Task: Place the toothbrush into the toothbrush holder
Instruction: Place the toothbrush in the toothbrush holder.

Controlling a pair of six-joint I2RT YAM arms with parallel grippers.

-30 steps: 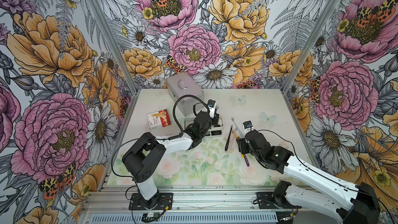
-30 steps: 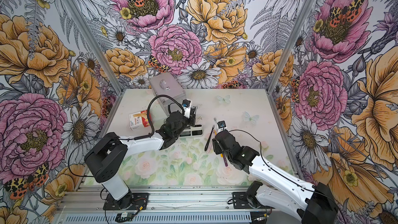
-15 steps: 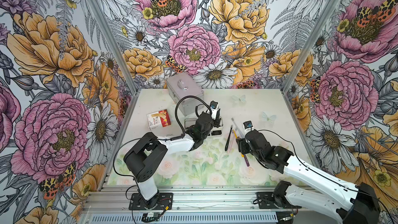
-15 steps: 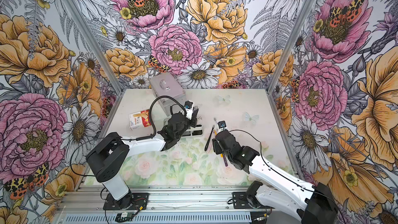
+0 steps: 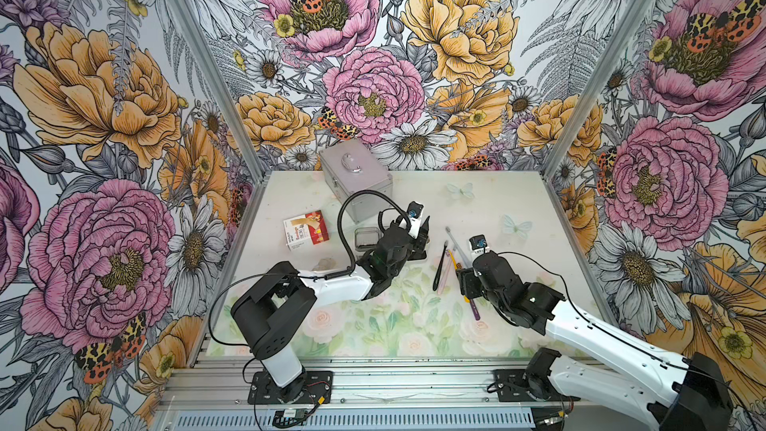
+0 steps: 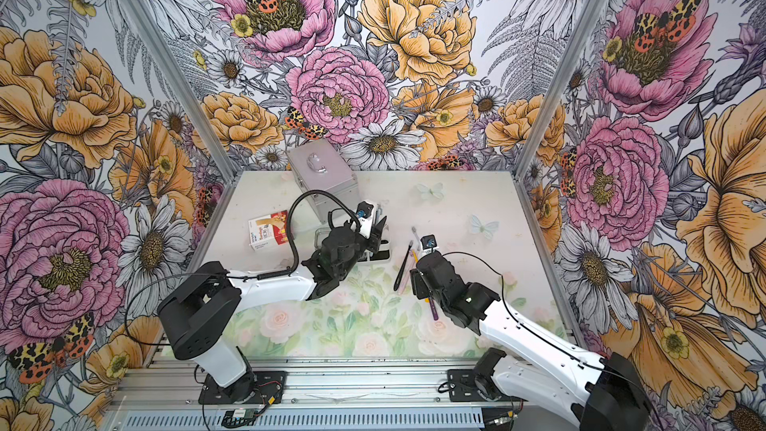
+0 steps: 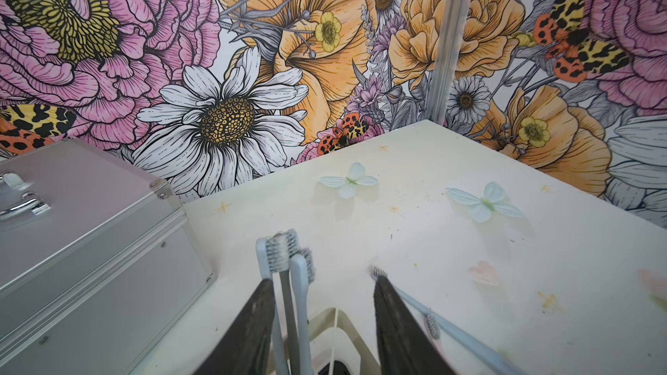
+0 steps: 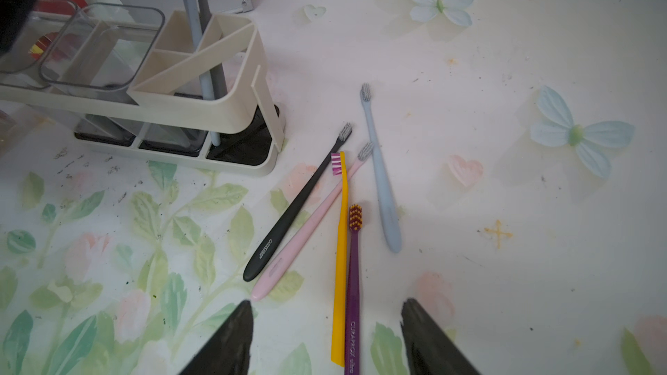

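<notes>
As the blue toothbrush [image 7: 300, 304] stands in the holder [image 8: 180, 113] just beyond the parted fingertips [image 7: 249, 326] of the left gripper [image 7: 321, 279], a straight upward lift is advised; the right gripper [image 8: 326, 303] is held spread above loose brushes [image 8: 341, 229].

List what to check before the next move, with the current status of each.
1. Left claw jaws apart: ok.
2. Left claw clear of standing toothbrushes: ok, they stand ahead of its fingertips.
3. Toothbrush holder upright: ok.
4. Right claw open: ok.
5. One toothbrush isolated under Right claw: not ok, yellow toothbrush and purple toothbrush lie side by side.
</notes>
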